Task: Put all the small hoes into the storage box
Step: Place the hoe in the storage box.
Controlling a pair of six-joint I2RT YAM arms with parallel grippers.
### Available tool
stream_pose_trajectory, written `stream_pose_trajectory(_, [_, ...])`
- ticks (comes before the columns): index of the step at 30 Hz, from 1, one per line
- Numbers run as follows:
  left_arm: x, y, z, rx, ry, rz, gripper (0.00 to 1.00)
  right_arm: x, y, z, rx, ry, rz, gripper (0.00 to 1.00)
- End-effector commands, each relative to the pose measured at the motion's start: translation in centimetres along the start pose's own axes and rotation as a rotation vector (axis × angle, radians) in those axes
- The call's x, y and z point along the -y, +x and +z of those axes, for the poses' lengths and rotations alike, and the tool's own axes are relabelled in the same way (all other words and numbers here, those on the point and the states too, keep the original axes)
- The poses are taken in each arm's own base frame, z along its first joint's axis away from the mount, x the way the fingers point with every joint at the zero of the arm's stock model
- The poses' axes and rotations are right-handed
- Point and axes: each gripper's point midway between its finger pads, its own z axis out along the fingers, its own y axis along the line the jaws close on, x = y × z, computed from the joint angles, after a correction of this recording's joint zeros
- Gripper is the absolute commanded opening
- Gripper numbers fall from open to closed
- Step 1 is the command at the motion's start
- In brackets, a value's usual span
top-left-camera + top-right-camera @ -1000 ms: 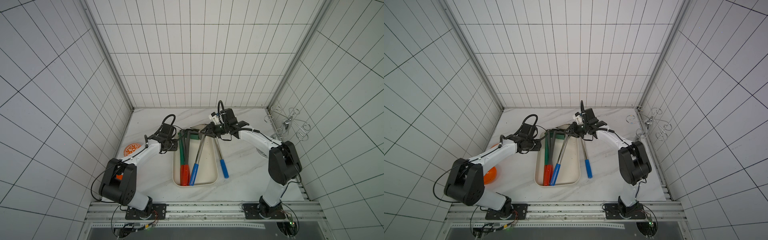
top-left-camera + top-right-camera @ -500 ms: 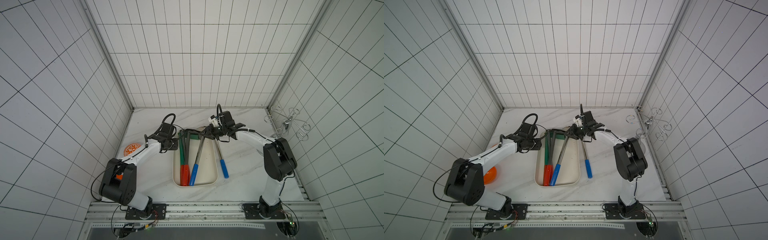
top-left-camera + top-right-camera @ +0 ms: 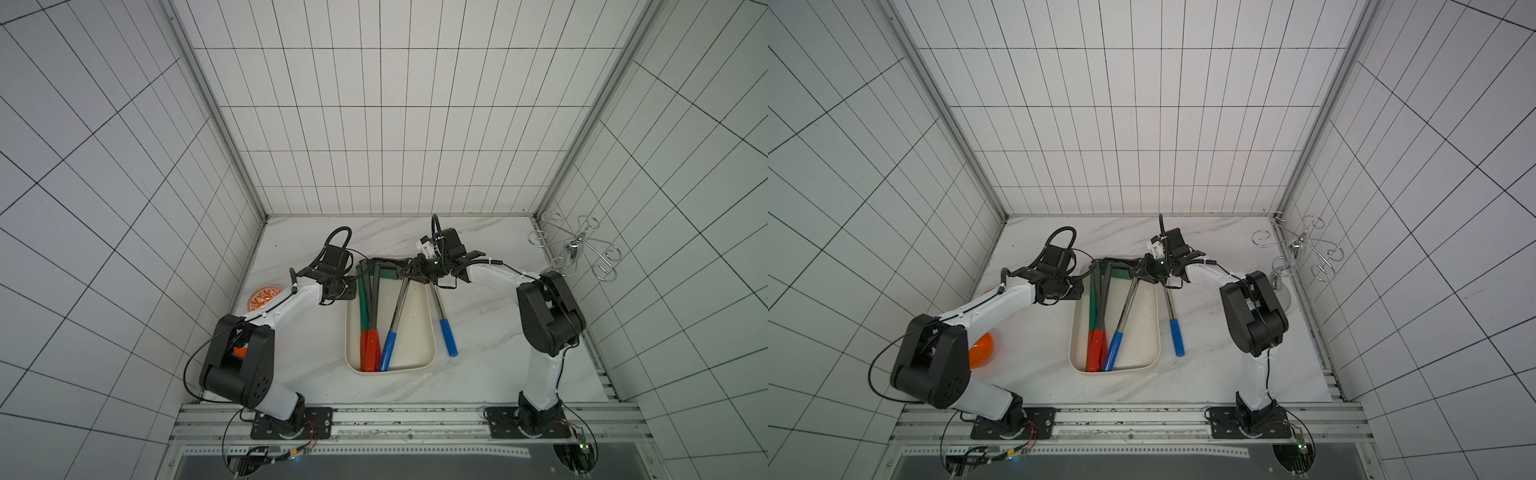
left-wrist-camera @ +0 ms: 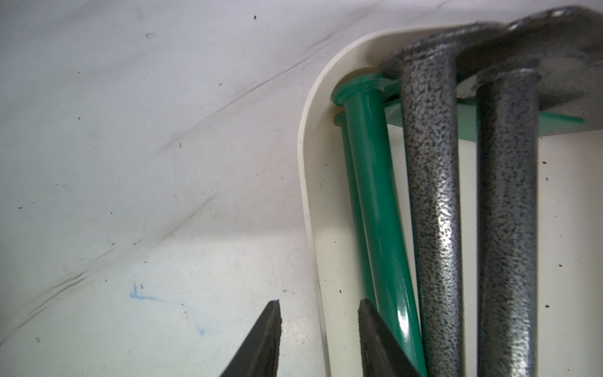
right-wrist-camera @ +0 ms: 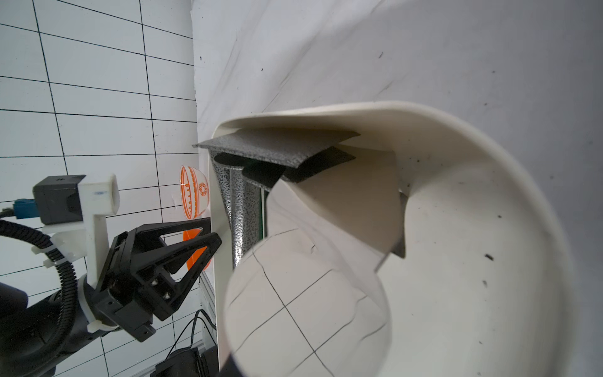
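Tabletop [image 3: 498, 332], storage box [image 3: 413, 332], small hoe [image 3: 395, 320], orange bowl [image 3: 262, 298]

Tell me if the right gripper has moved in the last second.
Yes. The right gripper, shut on a blue-handled hoe, has moved down at the box's far end.

Pairs white links [image 3: 291, 305] with black joints [image 3: 548, 316], black truss-like claw fingers [image 5: 205, 244], screws [image 5: 157, 282] at the claw's base, ribbed black cable [image 5: 65, 277] behind it.

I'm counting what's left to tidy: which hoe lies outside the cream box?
The blue-handled hoe on the marble, right of the storage box; three others lie inside.
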Motion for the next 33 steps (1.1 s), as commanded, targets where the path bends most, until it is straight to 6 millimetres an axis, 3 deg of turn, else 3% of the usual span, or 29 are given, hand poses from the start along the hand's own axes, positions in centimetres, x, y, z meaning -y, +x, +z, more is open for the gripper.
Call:
stream_pose_trajectory(1, [0.5,-1.5,-0.4,0.041,0.018,-0.002,0.41,3.4,2.8,0.9,-0.067,0.112,-0.006,0.18])
stream_pose_trajectory(6, [0.5,-1.4,-0.3,0.038,0.021,-0.003,0.41,4.0,2.1,-0.6,-0.044,0.226,-0.027,0.31])
stream_pose_trajectory(10, [0.6,-1.4,-0.3,0.04,0.025,-0.003,0.42,4.5,1.6,-1.8,-0.025,0.316,-0.039,0.36])
stream_pose_trajectory(17, [0.7,-1.3,-0.3,0.039,0.027,-0.003,0.41,4.8,1.3,-2.2,-0.02,0.384,-0.046,0.36])
stream_pose_trajectory(18, [0.7,-1.2,-0.2,0.037,0.027,-0.004,0.41,4.8,1.2,-2.3,-0.018,0.391,-0.047,0.34])
stream_pose_trajectory(22, [0.8,-1.2,-0.1,0.036,0.033,-0.004,0.41,4.5,0.8,-2.1,-0.015,0.38,-0.046,0.02])
stream_pose_trajectory(23, [0.8,-1.2,-0.1,0.036,0.034,-0.004,0.41,4.2,0.7,-2.1,-0.01,0.366,-0.053,0.0])
stream_pose_trajectory(33, [0.9,-1.2,-0.1,0.035,0.038,-0.002,0.4,0.3,0.8,-1.6,0.012,0.073,-0.032,0.0])
